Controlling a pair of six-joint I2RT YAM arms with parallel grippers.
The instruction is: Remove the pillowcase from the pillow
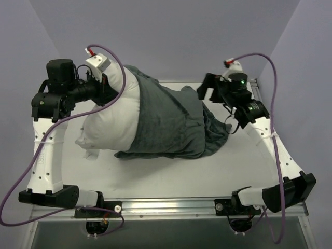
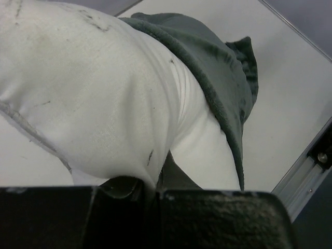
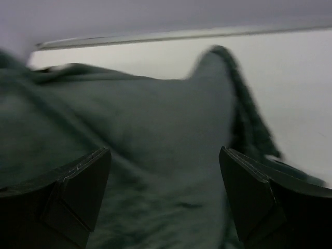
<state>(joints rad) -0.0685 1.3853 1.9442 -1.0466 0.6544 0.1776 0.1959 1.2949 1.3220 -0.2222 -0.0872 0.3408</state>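
Note:
The white pillow (image 1: 111, 119) is held up by its left end above the table's left half, its left part bare. The pillowcase (image 1: 171, 122), dark grey side out, covers its right part and bunches toward the right. My left gripper (image 1: 107, 85) is shut on a pinch of the pillow's white fabric at its far left corner; the left wrist view shows the pillow (image 2: 93, 93) drawn between the closed jaws (image 2: 150, 194), with the pillowcase edge (image 2: 218, 78) beyond. My right gripper (image 1: 207, 91) is open above the pillowcase's far right end; the right wrist view shows the grey pillowcase (image 3: 155, 145) below the spread fingers (image 3: 83, 181), with no contact visible.
The white table (image 1: 244, 166) has a metal rail (image 1: 171, 206) along its near edge. Purple cables loop from both arms. Grey walls surround the table at the back and sides.

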